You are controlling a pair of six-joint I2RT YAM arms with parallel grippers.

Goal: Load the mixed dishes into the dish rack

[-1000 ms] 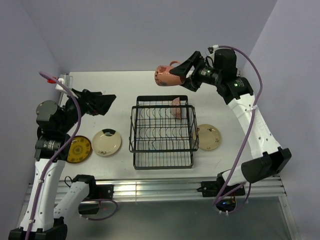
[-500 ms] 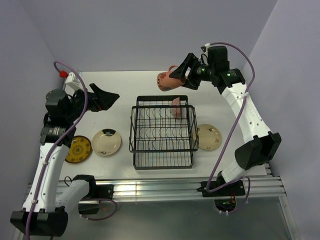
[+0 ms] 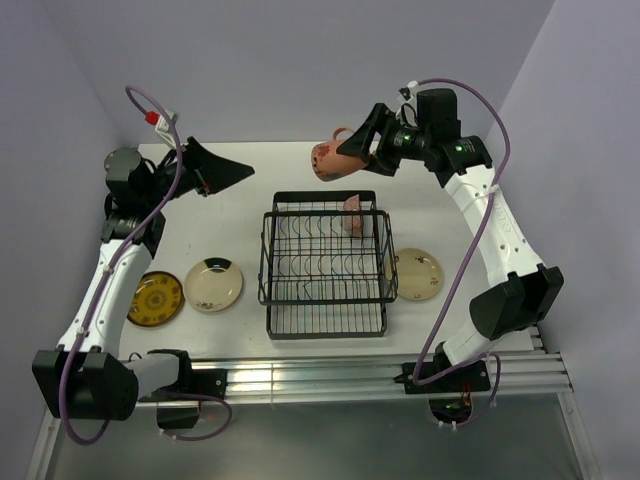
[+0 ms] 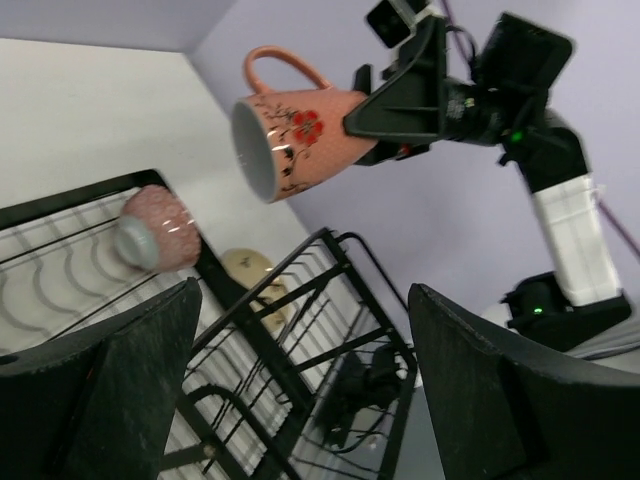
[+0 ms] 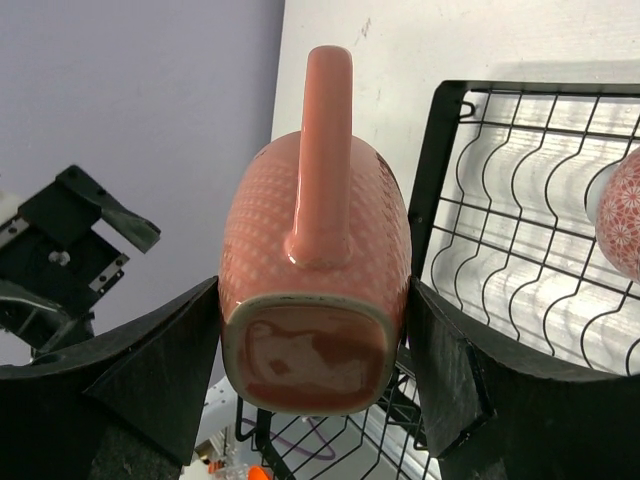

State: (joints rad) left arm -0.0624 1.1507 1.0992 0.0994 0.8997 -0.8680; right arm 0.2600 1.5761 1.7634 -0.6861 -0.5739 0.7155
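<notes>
Against lilac wall [image 4: 400,260], pink red-flowered mug [image 4: 300,130], sideways

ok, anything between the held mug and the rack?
Nothing visible. The right gripper holds the mug in the air near the dish rack's far edge. A small bowl lies in its far right corner; the other slots look free. The left gripper is off to the left.

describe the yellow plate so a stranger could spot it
Find the big black wire dish rack. Two plates lie to its left; the yellow plate is the outer one, mustard with a dark pattern, unlike the cream plate beside it.
</notes>
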